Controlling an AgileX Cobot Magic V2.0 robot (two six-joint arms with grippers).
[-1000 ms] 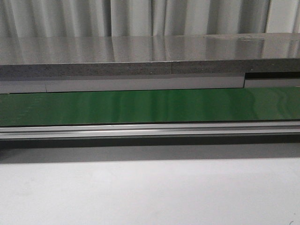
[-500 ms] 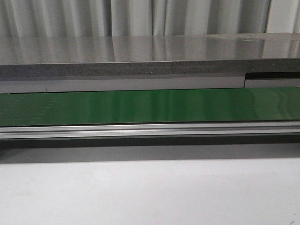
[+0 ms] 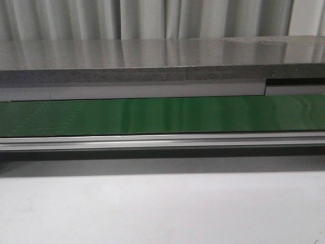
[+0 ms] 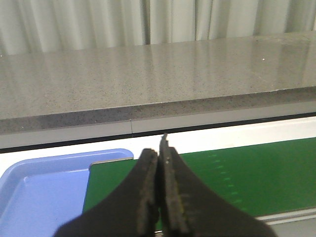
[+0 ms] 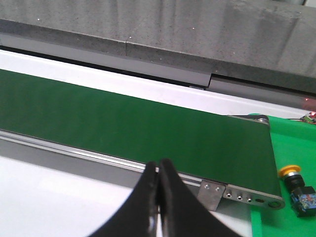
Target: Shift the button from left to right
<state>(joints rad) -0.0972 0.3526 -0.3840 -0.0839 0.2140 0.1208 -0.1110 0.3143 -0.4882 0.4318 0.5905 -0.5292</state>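
Note:
The button [image 5: 296,186], with a yellow cap and a dark body, lies tilted on a bright green mat [image 5: 291,143] just past the end of the green conveyor belt [image 5: 123,123]; it appears only in the right wrist view. My right gripper [image 5: 158,165] is shut and empty, over the belt's near rail and well apart from the button. My left gripper [image 4: 158,153] is also shut and empty, above the other end of the belt [image 4: 237,173] beside a blue tray [image 4: 34,187]. Neither gripper appears in the front view.
The green belt [image 3: 162,114] runs across the front view with a metal rail [image 3: 162,141] along its near side. Behind it stands a grey stone-like counter [image 3: 162,63] with curtains beyond. A white table surface [image 3: 162,208] lies in front.

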